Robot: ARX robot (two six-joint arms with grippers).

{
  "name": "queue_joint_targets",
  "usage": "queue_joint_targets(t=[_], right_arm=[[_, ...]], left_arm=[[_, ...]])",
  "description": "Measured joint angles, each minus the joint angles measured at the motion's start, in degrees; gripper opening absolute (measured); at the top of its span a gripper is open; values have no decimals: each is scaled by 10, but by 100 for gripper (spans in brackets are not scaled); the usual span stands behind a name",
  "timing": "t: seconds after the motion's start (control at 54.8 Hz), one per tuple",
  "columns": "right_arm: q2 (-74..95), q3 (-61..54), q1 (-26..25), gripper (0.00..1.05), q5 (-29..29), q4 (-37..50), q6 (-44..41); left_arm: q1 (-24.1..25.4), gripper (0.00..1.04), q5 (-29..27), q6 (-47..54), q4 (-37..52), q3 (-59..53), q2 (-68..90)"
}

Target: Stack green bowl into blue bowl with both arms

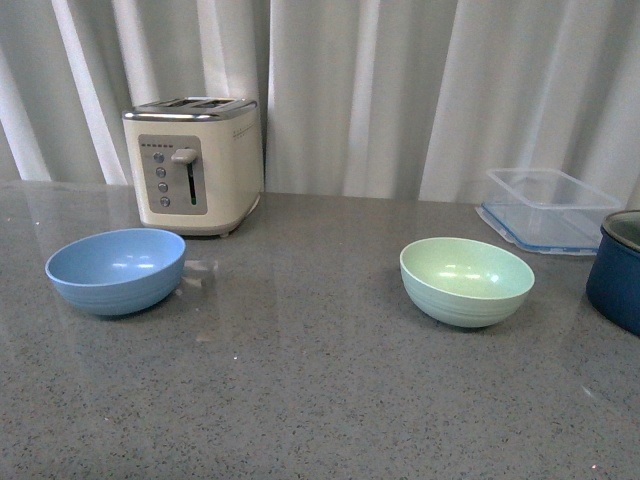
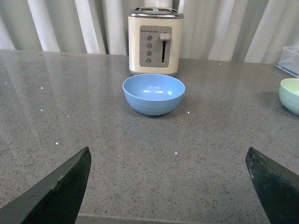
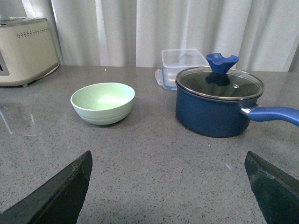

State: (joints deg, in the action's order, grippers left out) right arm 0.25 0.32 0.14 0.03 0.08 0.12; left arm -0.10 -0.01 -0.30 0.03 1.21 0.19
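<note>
Opening reach: we hold nothing.
Left gripper [image 2: 168, 186] and right gripper [image 3: 168, 186] gape empty; next we must grasp the green bowl [image 1: 467, 281].

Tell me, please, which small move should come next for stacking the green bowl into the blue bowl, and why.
Probably ease the right gripper forward toward the green bowl. Its jaws stand open and short of that bowl, which sits upright and untouched on the counter, well apart from the blue bowl.

Two bowls [image 1: 116, 270] [image 1: 467, 280]; one toaster [image 1: 192, 165], pot [image 1: 617, 275], container [image 1: 548, 208]
</note>
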Motion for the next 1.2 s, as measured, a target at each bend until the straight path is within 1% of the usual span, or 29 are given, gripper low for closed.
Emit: queue_joint_targets(t=[0.438,0.456,0.493,0.529,0.547,0.602,0.712,0.803,0.93,0.985,1.095,1.131,1.204], right_arm=[[0,0,0,95,0,0,0],[0,0,0,95,0,0,0],[0,0,0,95,0,0,0],[0,0,0,95,0,0,0],[0,0,0,95,0,0,0],[0,0,0,95,0,0,0],[0,0,0,95,-1,0,0],[0,0,0,95,-1,0,0],[0,0,0,95,-1,0,0],[0,0,0,95,-1,0,0],[0,0,0,95,-1,0,0],[0,0,0,95,-1,0,0],[0,0,0,95,-1,0,0]], left_arm=[[0,98,0,0,0,0,0],[-4,98,-14,6,2,0,1],[-26,98,-95,30,27,1,15],[-30,98,-134,35,37,3,27],[-29,98,-141,35,38,8,36],[-21,98,-125,31,40,23,62],[16,98,-59,4,56,73,122],[49,98,-2,-23,72,137,180],[69,98,52,-60,97,223,263],[75,98,67,-77,107,257,299],[87,98,76,-100,108,313,360],[92,98,68,-106,96,337,386],[103,98,68,-123,73,377,434]])
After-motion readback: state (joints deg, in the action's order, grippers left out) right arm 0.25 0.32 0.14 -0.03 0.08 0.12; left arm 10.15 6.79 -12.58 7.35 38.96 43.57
